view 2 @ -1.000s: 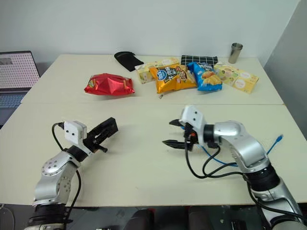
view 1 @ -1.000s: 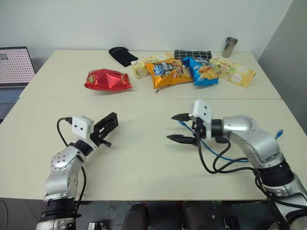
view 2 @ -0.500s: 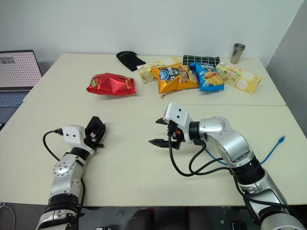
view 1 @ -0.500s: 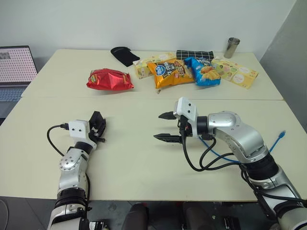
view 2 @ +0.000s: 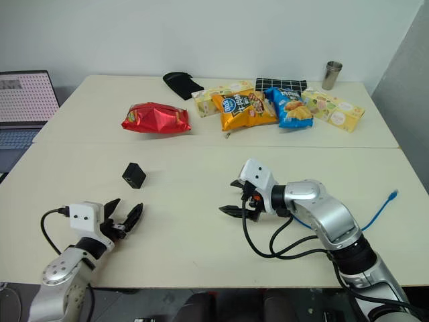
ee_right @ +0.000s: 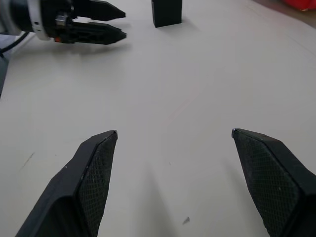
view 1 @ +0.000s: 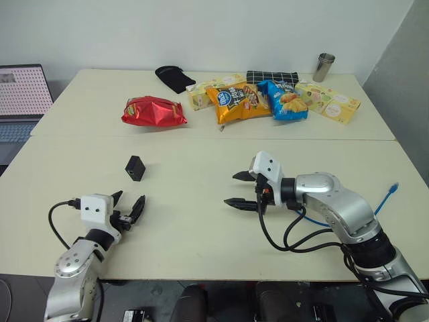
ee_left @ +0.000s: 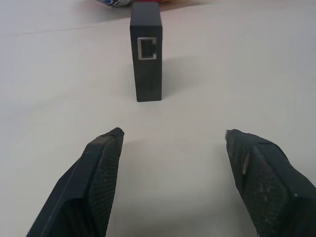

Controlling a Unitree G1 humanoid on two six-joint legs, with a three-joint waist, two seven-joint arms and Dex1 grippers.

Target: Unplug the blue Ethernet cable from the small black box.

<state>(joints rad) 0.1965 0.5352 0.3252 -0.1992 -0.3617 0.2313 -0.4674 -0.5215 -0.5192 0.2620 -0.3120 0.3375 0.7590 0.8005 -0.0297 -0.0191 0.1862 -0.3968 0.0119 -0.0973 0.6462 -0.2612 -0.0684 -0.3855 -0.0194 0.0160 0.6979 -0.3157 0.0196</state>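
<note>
White wall behind, two cream tables pushed together. On the near table the small black box lies free on its own, left of centre, nothing plugged in; in the left wrist view its empty port faces the camera. The left gripper sits low near the front edge, its fingers spread wide apart and empty, the box ahead of them with bare table between. The right gripper hovers over the middle of the near table, fingers also wide apart and holding nothing. The blue cable trails on the table behind the right arm, one end with its plug near the right edge; it is well apart from the box. Black arm cables loop under the right forearm. Along the far table lie a red snack bag, a black cloth, an orange bag, a blue bag, a checked pouch, a yellow carton and a metal cup. A laptop stands at the far left
</note>
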